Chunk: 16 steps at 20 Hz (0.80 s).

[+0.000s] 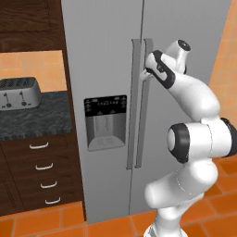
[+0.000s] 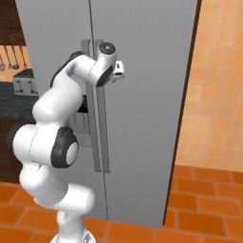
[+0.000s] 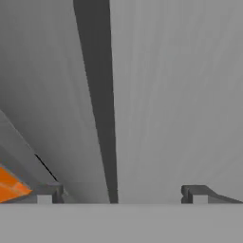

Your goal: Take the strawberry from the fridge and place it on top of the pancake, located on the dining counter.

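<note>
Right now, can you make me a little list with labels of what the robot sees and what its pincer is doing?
place: kitchen with orange floor tiles
fridge: grey, both doors shut
handles: two long bars side by side where the doors meet
pincer: open, close to the handles, nothing held
toaster: on the dark counter left of the fridge
drawers: four, under that counter

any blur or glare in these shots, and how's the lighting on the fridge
Left base view: even flat light on the fridge, no glare, slightly soft edges. Right base view: the same grey doors look matte, with a faint darker shade beside the handles. Hand view: very close to the door, so it is soft and streaky, with the dark handle blurred between the open tool tips.
</note>
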{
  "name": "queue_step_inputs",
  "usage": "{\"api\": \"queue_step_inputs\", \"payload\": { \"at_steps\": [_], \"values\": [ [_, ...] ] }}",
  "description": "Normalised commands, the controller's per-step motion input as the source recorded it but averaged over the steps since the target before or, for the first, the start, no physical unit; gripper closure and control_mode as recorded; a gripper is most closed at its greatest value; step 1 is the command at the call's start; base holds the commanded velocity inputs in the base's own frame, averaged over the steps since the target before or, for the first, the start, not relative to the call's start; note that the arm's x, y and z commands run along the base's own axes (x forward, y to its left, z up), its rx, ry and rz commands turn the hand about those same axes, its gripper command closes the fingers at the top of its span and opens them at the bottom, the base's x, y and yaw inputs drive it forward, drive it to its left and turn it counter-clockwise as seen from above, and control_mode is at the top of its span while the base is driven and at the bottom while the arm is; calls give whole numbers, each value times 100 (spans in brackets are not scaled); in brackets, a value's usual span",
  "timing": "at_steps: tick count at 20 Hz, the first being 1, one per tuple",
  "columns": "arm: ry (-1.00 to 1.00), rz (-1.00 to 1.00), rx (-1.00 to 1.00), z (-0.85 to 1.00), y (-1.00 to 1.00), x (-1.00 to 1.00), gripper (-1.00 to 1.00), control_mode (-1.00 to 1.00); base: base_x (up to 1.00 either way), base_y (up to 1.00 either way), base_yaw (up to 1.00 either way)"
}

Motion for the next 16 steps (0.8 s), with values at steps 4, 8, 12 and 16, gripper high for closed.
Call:
{"api": "queue_step_inputs", "payload": {
  "at_steps": [4, 8, 12, 16],
  "values": [
    [-16, -1, 3, -6, -3, 0, -100, -100, 0, 0, 0],
    [0, 0, 4, -9, 0, 0, -100, -100, 0, 0, 0],
    [0, 0, 18, 0, 0, 0, -100, -100, 0, 0, 0],
    [0, -2, 16, 0, 10, 0, -100, -100, 0, 0, 0]
  ]
}}
